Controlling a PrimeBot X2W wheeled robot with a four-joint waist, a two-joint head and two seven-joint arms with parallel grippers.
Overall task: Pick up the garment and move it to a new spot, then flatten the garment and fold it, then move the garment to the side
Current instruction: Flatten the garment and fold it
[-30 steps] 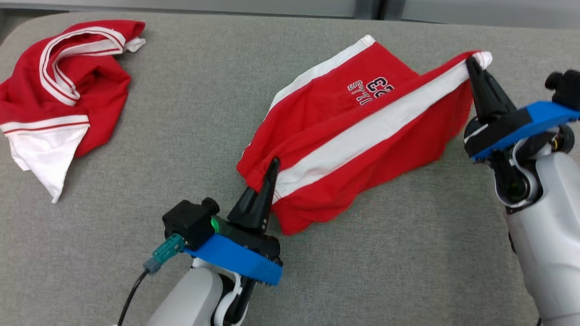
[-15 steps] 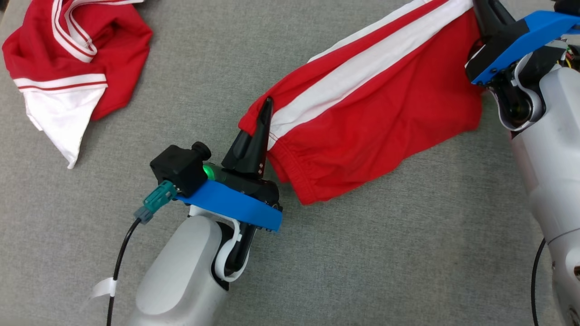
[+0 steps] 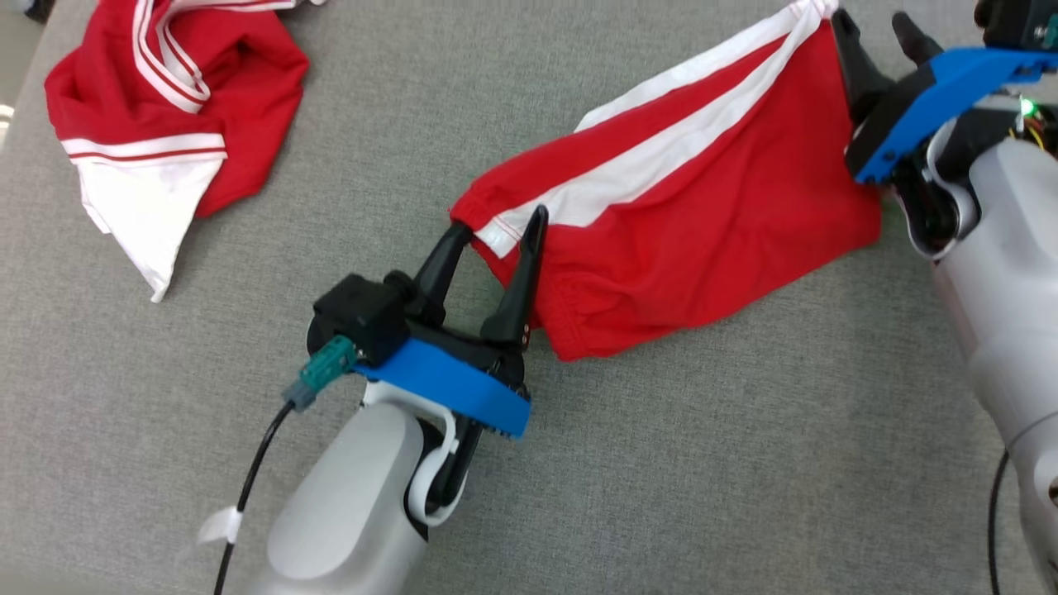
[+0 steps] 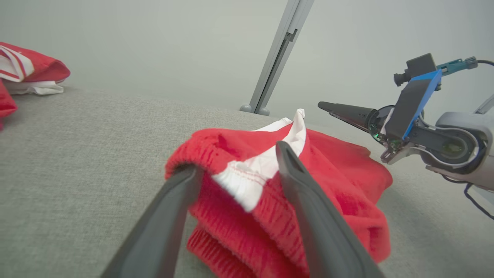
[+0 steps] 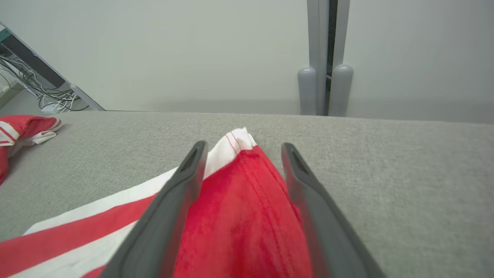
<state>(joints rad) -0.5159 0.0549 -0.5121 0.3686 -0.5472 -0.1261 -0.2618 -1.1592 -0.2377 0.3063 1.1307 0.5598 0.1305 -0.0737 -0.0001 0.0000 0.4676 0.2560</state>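
Both sets of fingers had sprung apart since the earlier frames, where each was pinched shut on a corner of cloth. The head camera had also shifted, so I logged no travel of the things themselves.

Left fingers (image 3: 529, 248): spread wide, straddling the bunched waistband corner, gripping nothing. Right fingers (image 3: 855, 62): likewise wide, one on either side of the white-edged hem corner at the far end.

Garment (image 3: 702, 207): red shorts with a white stripe, lying released on the grey worktop (image 3: 744, 454), stretched on a diagonal between my two arms. It was well apart from a second red garment (image 3: 165, 107) heaped at the far left.

Judgement: the laying-down step was finishing and flattening was next. To do it well, I should draw each arm back along the line of its own fingers, low and slow, since cloth sat between both pairs and a sideways exit could drag a corner. The waistband end looked rumpled and doubled over, so smoothing should start there and work outward toward the hem.
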